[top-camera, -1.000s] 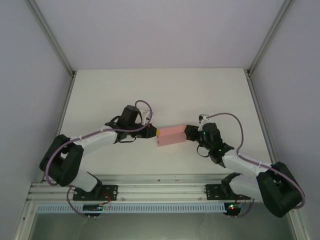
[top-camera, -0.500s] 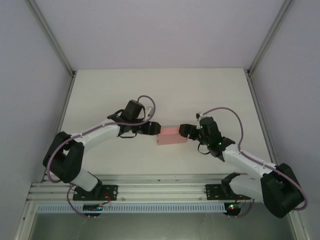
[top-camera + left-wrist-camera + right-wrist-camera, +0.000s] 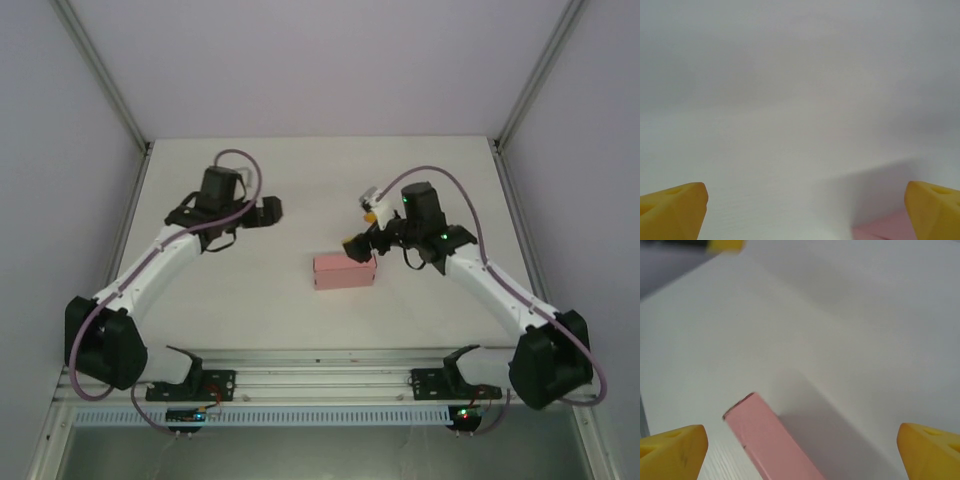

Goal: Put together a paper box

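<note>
Pink card box (image 3: pixel 344 271) lies closed and flat on the white table (image 3: pixel 430 180). Its long side runs left to right, and it sits about midway between the two arms, nearer the front edge than the back.

The left gripper (image 3: pixel 270 208) hangs over the table up and to the left of the box, well apart from it and pointing to the right. In the left wrist view its yellow fingertips (image 3: pixel 672 210) sit at the two bottom corners, so the jaws are wide apart with nothing between them. A small pink corner of the box shows at the bottom edge, near the right finger.

The right gripper (image 3: pixel 356 246) hovers just beside the box's far right corner. From above I cannot tell whether it touches the card. In the right wrist view its jaws are also spread wide. One end of the box lies on the table below the gap, closer to the left finger, and neither finger touches it.
</note>
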Action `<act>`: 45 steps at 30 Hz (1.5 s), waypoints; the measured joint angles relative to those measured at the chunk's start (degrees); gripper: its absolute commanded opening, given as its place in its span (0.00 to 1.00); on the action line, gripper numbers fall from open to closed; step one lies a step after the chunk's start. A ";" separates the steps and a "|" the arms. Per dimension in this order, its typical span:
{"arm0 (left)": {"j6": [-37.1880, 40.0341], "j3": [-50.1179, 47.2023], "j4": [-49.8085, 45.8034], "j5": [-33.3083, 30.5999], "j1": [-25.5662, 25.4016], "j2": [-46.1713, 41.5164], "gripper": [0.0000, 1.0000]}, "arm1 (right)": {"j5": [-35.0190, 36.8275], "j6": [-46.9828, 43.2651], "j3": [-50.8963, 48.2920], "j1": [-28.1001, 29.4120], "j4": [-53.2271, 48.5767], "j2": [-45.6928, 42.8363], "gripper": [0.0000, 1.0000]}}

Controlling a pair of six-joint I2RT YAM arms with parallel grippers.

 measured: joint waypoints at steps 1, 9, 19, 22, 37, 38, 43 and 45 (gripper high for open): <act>0.00 -0.68 -0.11 -0.61 1.40 -0.52 1.00 | -0.98 -4.87 1.55 0.46 -2.51 1.42 0.99; 1.03 -9.03 -1.62 -5.51 5.60 -6.69 1.00 | -2.64 -34.51 12.85 3.76 -23.56 13.00 0.99; 1.31 -11.04 -2.05 -8.20 6.67 -8.59 0.99 | 12.87 -41.29 17.38 10.80 -28.41 24.98 0.98; 1.44 -11.08 -2.08 -8.39 6.67 -8.59 1.00 | 16.11 -41.35 18.58 11.30 -28.68 27.67 0.93; 1.88 -11.15 -2.47 -8.39 6.67 -10.08 0.99 | 23.91 -41.22 20.46 13.18 -28.76 29.92 0.27; 1.88 -11.15 -2.47 -8.39 6.67 -10.32 1.00 | 24.83 -41.18 20.46 13.27 -28.15 29.40 0.27; 1.88 -11.67 -2.45 -8.44 6.67 -11.17 1.00 | 32.81 -39.69 19.34 13.94 -16.81 24.39 0.26; 1.88 -12.00 -2.43 -8.46 6.67 -11.21 1.00 | 37.03 -39.26 17.55 14.14 -8.00 22.99 0.27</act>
